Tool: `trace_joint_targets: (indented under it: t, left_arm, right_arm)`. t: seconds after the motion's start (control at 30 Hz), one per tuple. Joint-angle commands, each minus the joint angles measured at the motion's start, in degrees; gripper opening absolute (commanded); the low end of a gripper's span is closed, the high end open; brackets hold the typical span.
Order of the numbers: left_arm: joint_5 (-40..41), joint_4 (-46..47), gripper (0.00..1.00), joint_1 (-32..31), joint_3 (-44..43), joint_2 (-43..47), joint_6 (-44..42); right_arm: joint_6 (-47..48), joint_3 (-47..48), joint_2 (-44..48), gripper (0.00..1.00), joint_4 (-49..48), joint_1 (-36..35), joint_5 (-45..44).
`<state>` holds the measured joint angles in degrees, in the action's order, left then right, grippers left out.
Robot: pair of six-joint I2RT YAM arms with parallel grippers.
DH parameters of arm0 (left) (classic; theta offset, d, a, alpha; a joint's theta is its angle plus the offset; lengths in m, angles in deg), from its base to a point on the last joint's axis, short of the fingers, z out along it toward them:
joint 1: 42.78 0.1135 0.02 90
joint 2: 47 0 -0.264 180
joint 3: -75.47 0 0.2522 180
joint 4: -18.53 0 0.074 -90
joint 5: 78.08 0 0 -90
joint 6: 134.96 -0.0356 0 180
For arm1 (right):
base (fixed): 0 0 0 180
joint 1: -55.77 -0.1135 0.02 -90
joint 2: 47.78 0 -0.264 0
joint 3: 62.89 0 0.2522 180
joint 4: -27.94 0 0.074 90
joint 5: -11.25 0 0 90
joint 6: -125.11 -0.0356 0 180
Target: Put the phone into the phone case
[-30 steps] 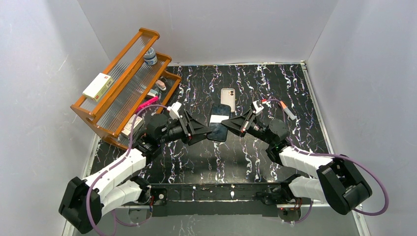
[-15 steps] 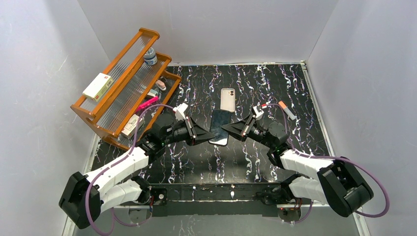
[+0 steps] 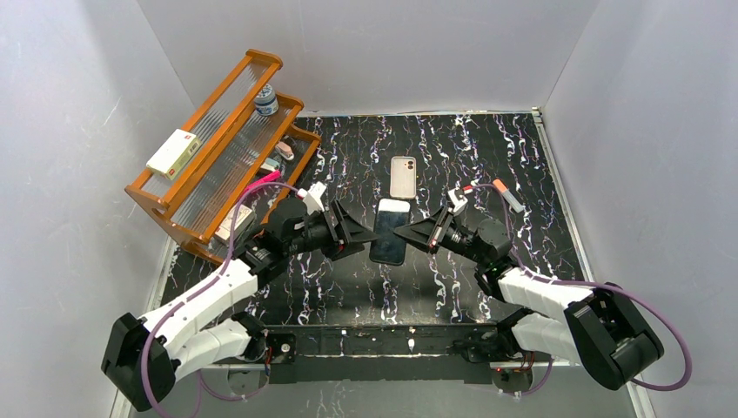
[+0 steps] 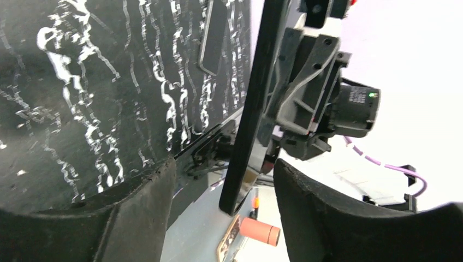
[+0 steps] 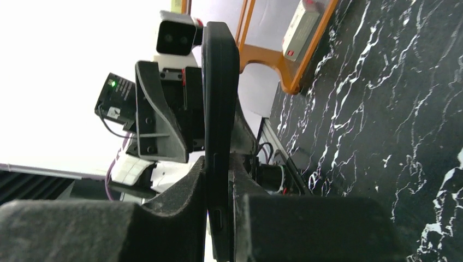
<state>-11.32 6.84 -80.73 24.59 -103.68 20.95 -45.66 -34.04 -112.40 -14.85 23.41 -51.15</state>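
Pinches the phone (image 3: 390,232) at its 3 o'clock edge with the right gripper (image 3: 412,233), both fingers (image 5: 180,218) pressed against the slab's two faces in the right wrist view. Holds it near the centre of the table (image 3: 487,157), long axis running 12 to 6 o'clock, screen reflecting bluish-white at the 12 o'clock end. Flanks it from 9 o'clock with the left gripper (image 3: 367,233): fingers (image 4: 136,218) spread wide, a gap to the phone on either side in the left wrist view. Leaves the phone case (image 3: 402,177) lying flat on the table just toward 12 o'clock of the phone, apart from it. Shows printing on a cream box (image 3: 173,153) atop the wooden rack (image 3: 218,148) at 10 o'clock, too small to read. Against a second ago: sits at about the same slight slant, and a touch nearer 6 o'clock; phone case unmoved.
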Motion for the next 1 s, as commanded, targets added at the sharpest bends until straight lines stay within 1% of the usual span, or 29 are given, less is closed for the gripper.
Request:
trace_joint_targets:
  t: [0.0,0.17,0.33,0.4,0.5,0.53,0.6,0.73,0.77,0.83,0.87,0.9,0.97]
  left_arm:
    - [-1.1,10.5,0.65,0.1,1.6,0.6,1.3]
    - [-2.6,17.6,0.67,0.1,-0.1,-3.4,1.1]
    - [-0.8,17.0,0.65,0.3,-1.7,-4.4,-0.4]
    - [-0.7,19.1,0.63,0.5,-1.4,-4.9,0.8]
    - [-1.0,22.1,0.58,0.7,-0.9,-5.8,2.5]
    - [-0.8,22.2,0.55,0.8,-0.9,-6.2,2.5]
    - [-0.5,21.6,0.44,0.8,-1.1,-6.8,2.1]
    - [-0.5,20.8,0.06,1.1,-1.1,-8.3,1.5]
    - [-0.6,19.2,0.0,1.1,-1.9,-8.7,-0.2]
    - [-1.0,16.3,0.0,1.1,-3.0,-9.0,-2.7]
    - [-1.4,16.4,0.0,1.1,-3.1,-8.8,-3.2]
    - [-1.8,17.1,0.0,1.1,-3.1,-8.4,-3.5]
    - [-3.1,19.1,0.0,1.1,-2.7,-7.4,-3.7]
  right_arm:
    - [0.4,2.1,2.4,0.01,-9.2,-0.1,4.8]
    - [0.3,3.2,2.7,0.01,-9.1,-0.1,7.0]
    - [0.9,4.1,1.7,0.01,-9.7,-0.1,11.0]
    - [1.1,4.2,1.6,0.01,-9.7,-0.1,12.3]
    - [1.0,3.8,1.8,0.01,-9.8,0.0,13.4]
    - [1.0,3.6,2.0,0.01,-9.6,-0.1,13.5]
    - [1.3,3.7,2.1,0.01,-8.7,-0.1,13.9]
    - [3.4,4.1,2.3,0.01,-5.4,-0.1,13.8]
    - [3.9,4.3,2.3,0.01,-4.4,-0.1,13.6]
    - [4.8,4.7,2.3,0.07,-2.6,-0.1,13.4]
    - [5.3,5.1,2.5,0.1,-1.4,-0.1,13.4]
    - [5.9,5.6,2.6,0.15,-0.4,-0.1,13.3]
    - [7.1,6.5,3.6,0.27,2.5,-0.1,12.7]
